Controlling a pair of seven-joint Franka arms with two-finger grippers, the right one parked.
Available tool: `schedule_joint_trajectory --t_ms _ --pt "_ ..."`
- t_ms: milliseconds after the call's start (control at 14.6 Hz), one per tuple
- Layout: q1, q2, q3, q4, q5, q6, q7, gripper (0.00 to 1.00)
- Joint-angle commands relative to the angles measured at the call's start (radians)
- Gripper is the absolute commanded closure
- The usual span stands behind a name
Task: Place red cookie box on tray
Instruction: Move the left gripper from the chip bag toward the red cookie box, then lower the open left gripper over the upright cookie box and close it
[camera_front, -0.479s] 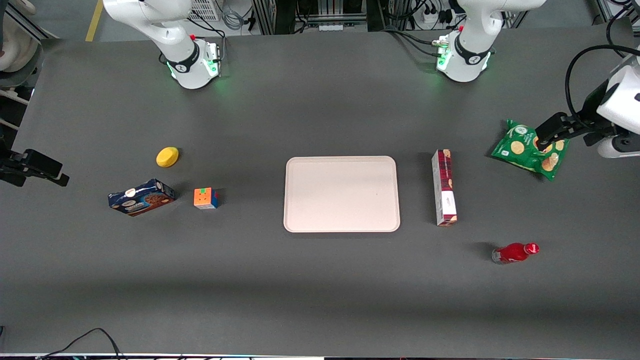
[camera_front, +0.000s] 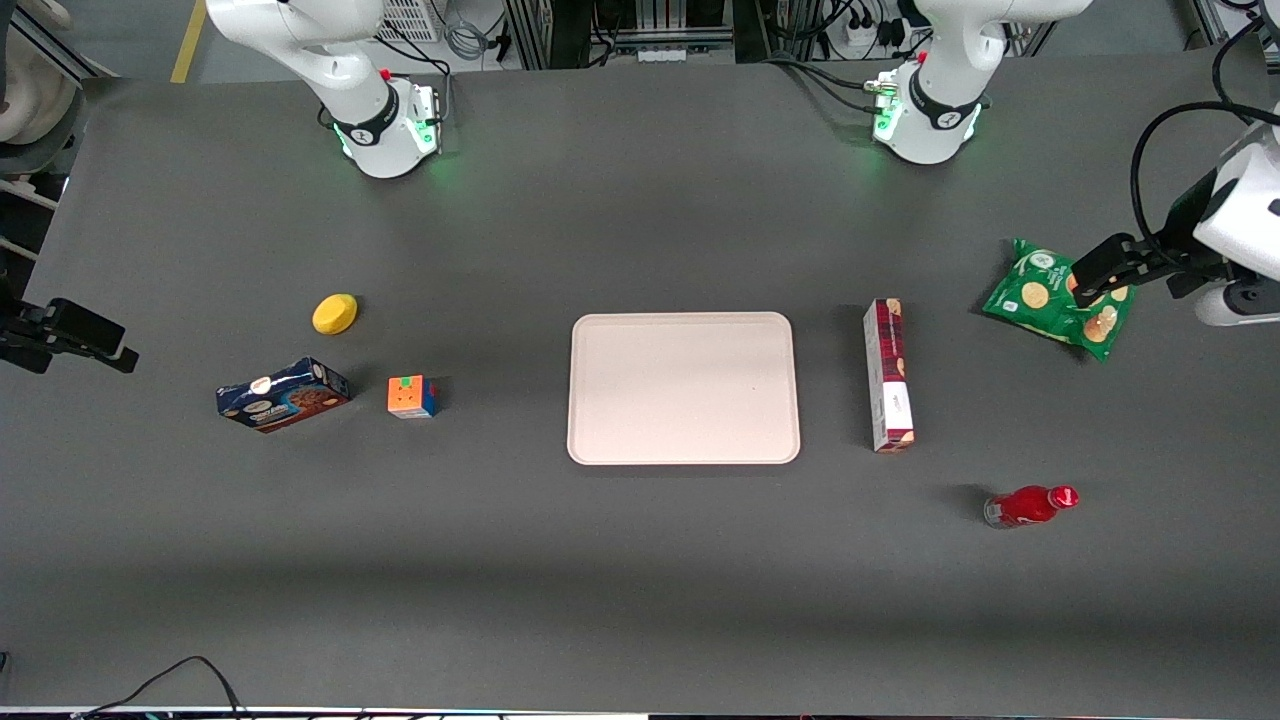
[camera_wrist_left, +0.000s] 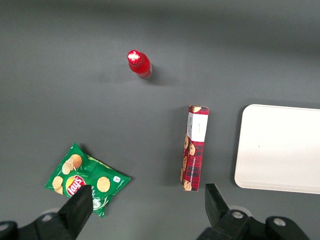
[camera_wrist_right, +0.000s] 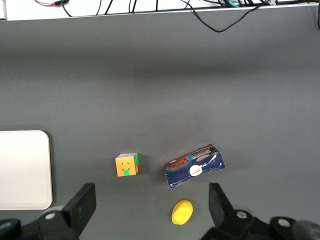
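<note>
The red cookie box (camera_front: 889, 375) lies flat on the dark table beside the tray (camera_front: 684, 388), toward the working arm's end. The tray is pale beige-pink and holds nothing. My left gripper (camera_front: 1092, 272) hovers above a green chip bag, well apart from the box toward the working arm's end. In the left wrist view the gripper (camera_wrist_left: 147, 206) is open wide and empty. The box (camera_wrist_left: 194, 148) lies close to one finger (camera_wrist_left: 216, 200), and the tray's edge (camera_wrist_left: 280, 150) shows beside it.
A green chip bag (camera_front: 1058, 298) lies under the gripper. A red bottle (camera_front: 1030, 505) lies nearer the front camera than the box. A blue cookie box (camera_front: 283, 394), a colour cube (camera_front: 411, 396) and a yellow object (camera_front: 335, 313) lie toward the parked arm's end.
The left arm's wrist has shifted slightly over the chip bag. No object has moved.
</note>
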Motion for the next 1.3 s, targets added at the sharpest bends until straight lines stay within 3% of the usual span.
schedule_joint_trajectory --t_ms 0,274,957,1231 --pt "-0.009 0.03 -0.03 -0.015 0.001 -0.008 0.002 0.0" --pt "-0.011 0.099 -0.07 -0.086 -0.003 0.053 0.012 0.0" --pt "-0.023 0.148 -0.146 -0.512 -0.003 0.628 -0.042 0.0" --pt "-0.031 0.194 -0.159 -0.595 0.053 0.757 -0.082 0.0"
